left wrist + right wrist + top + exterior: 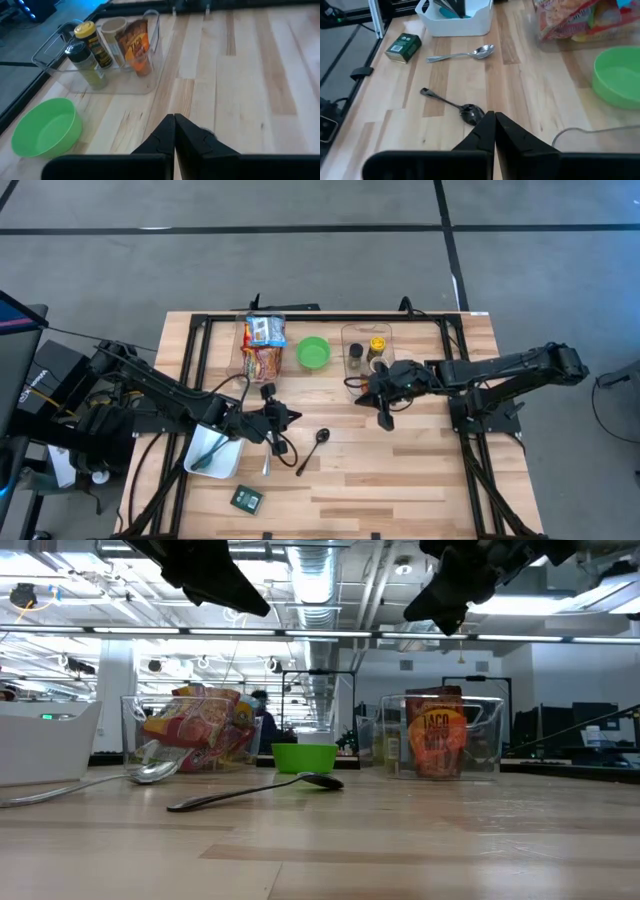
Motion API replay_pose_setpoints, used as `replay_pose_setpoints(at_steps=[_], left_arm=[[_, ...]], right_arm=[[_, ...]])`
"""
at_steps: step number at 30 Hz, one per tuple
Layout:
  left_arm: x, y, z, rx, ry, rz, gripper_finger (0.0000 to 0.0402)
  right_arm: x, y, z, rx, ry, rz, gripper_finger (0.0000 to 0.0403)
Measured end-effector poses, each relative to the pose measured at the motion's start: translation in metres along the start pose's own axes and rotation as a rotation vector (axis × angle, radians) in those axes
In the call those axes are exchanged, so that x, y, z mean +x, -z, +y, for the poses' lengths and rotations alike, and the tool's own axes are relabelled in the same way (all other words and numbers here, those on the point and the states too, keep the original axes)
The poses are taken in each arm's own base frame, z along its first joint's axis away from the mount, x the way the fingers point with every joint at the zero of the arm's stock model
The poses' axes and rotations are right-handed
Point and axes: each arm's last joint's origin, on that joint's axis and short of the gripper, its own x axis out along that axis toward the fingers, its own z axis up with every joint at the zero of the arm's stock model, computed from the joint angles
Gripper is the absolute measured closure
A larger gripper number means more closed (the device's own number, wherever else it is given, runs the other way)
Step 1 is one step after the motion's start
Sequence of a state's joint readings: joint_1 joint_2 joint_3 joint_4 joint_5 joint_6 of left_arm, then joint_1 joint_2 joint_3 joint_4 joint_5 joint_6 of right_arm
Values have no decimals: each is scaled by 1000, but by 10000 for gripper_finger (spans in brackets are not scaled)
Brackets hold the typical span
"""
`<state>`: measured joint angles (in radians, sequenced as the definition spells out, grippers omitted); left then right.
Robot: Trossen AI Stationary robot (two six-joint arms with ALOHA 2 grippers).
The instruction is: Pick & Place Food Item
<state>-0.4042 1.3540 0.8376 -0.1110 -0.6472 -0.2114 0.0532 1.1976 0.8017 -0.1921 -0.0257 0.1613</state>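
A clear bin of snack bags [263, 347] stands at the far side of the table, left of a green bowl [314, 353]. Right of the bowl, another clear bin [366, 348] holds spice jars [90, 55] and an orange taco packet [137, 47]. My left gripper [292, 416] hovers shut and holding nothing above the table's middle, near the two spoons. My right gripper [385, 420] hangs shut and holding nothing just in front of the spice bin. In the low view both grippers [245, 600] [430, 610] are well above the tabletop.
A dark spoon [312, 450] and a silver spoon [462, 54] lie mid-table. A white bin of utensils [215, 452] sits under the left arm, and a small green box [246, 499] lies near the front edge. Bare wood stretches across the near right of the table.
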Motion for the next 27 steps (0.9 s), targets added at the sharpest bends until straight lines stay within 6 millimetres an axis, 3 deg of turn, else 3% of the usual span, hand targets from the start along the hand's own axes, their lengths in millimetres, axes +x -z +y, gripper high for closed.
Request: replay_pose_setpoints(at_steps=[11, 18, 27], left_arm=[[-2, -13, -4, -318, 47, -112, 402], [-9, -15, -14, -290, 92, -148, 402], [-11, -16, -17, -190, 143, -155, 402]], right_arm=[[2, 12, -2, 95, 20, 59, 401], [4, 15, -1, 63, 28, 64, 402], [4, 13, 19, -112, -21, 11, 402]])
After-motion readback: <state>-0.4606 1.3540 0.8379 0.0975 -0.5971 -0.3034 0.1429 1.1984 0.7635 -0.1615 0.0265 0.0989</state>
